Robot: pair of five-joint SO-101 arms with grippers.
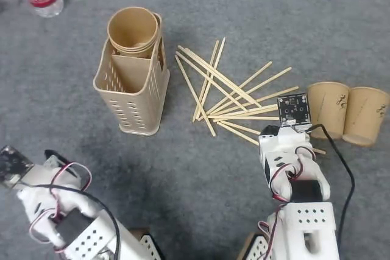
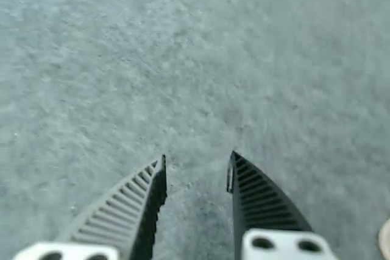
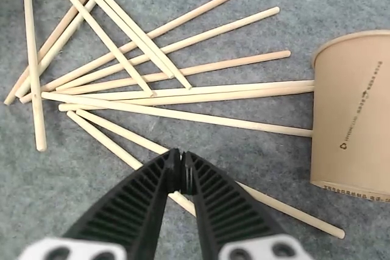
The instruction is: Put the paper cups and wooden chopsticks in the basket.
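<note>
Chopsticks (image 1: 231, 92): pale wooden sticks, fanned and crossed on grey carpet (image 1: 201, 175), between basket and loose cups.
Basket (image 1: 131, 105): beige, slotted walls; stacked cups (image 1: 133, 27) upright in its far compartment.
Loose cups (image 1: 328, 109): two, brown paper, on their sides, touching.
Right gripper (image 3: 181, 153): I see jaws pressed together over a chopstick.
Left gripper (image 2: 198, 158): jaws apart above carpet.

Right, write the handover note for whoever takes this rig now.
Left pincer: open, empty, over the carpet.
Right pincer: shut, tips over the near edge of the scattered chopsticks.
Done: stacked cups stand in the basket.
Left: two cups on their sides beside the chopsticks, and all the chopsticks, on the carpet.
</note>
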